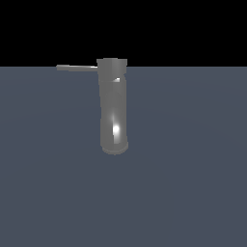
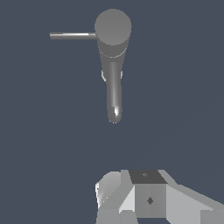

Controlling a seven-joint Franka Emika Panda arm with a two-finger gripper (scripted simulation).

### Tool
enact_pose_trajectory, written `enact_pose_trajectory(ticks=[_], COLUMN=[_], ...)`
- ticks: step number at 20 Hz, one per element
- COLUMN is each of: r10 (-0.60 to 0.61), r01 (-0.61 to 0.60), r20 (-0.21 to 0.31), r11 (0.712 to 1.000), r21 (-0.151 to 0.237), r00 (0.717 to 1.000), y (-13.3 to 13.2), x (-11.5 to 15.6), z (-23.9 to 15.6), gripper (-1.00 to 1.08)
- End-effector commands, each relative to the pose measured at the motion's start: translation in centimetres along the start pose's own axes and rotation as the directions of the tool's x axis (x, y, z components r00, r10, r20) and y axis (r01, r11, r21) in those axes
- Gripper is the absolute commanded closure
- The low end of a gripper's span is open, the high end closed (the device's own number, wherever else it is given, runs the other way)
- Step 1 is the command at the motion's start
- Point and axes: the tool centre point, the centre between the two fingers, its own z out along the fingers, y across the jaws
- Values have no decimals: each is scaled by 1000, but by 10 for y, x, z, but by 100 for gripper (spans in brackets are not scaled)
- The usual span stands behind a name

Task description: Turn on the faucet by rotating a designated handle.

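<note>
Room: black void behind; surface: flat slate-grey tabletop (image 1: pixel 193 193), bare of marks. Item 1: faucet (image 1: pixel 114 108), glossy grey upright cylinder w/ wider cap, standing mid-tabletop. Item 2: handle (image 1: pixel 77 67), thin rod off the cap, pointing to the exterior view's left. Item 3: gripper (image 2: pixel 146 199), wrist view only, well apart from faucet; jaws' opening can't be told, nothing seen held. Risks: approach meets the thick body, not the rod; thin rod slips off a finger; push goes the wrong way.

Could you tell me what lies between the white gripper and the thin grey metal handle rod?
The faucet's body: in the wrist view it and bare dark floor separate the white gripper from the handle.
</note>
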Motion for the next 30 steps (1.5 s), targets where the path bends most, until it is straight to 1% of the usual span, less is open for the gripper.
enact_pose_trajectory(ticks=[1, 9, 18, 24, 30], r10=[0, 34, 152, 272, 391], r01=[0, -34, -152, -272, -391], r20=[0, 1, 3, 6, 8], r11=[1000, 999, 988, 962, 920], r21=[0, 0, -1, -1, -2], r00=[1000, 999, 988, 962, 920], y=[0, -7, -32, -56, -80], x=[0, 2, 12, 24, 41], z=[0, 5, 21, 37, 54], gripper=[108, 108, 108, 108, 108])
